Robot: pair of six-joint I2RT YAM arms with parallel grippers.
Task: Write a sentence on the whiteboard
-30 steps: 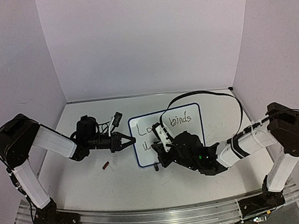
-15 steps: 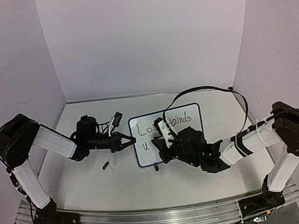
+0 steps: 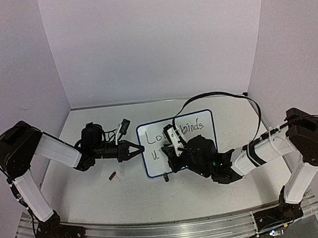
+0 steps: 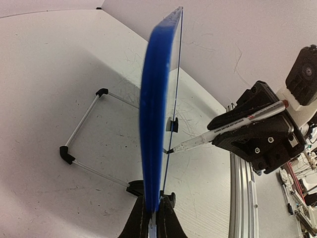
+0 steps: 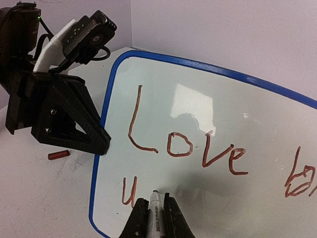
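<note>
Standing on scuffed white table (image 3: 98, 188): whiteboard (image 3: 155, 163); lilac walls (image 3: 151, 40).

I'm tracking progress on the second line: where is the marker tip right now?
In the right wrist view, the marker, shut in the right gripper, has its tip against the whiteboard's lower left, just right of the "u" beneath "Love".

Left gripper (image 3: 135, 150) blocks the left edge of the whiteboard (image 3: 148, 138), right gripper (image 3: 171, 154) plus marker (image 5: 155, 212) crowd its face; front-left bench (image 3: 93, 200) is open bar a red cap (image 3: 112, 175).
</note>
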